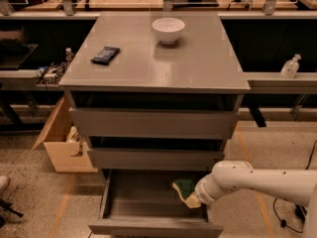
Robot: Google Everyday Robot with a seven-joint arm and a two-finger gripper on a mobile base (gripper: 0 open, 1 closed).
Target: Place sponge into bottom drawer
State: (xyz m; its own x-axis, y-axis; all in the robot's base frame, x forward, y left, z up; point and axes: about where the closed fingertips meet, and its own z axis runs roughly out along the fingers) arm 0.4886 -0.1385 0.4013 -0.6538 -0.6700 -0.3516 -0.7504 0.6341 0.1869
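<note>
Standing in the middle of the view was a grey three-drawer cabinet (153, 68) with a broad flat top. Its two upper drawers were pushed nearly shut. A white, smooth-shelled robot arm (257, 180) reached in from the right at floor level, towards the cabinet's lower right corner. The bottom drawer (148, 227), a wide shallow grey tray with a plain front, was pulled out. An open brown cardboard box (59, 150) sat on the floor to the left of the cabinet. On the cabinet top, a round white bowl (168, 29) stood near the back edge, and a flat black packet (105, 54) lay well apart from it on the left. The gripper (194, 198) hung over the right side of the open drawer, closed on the sponge (184, 187), a small block of dark green scrub layer over yellow foam. It was held tilted above the drawer floor, near the right wall.
</note>
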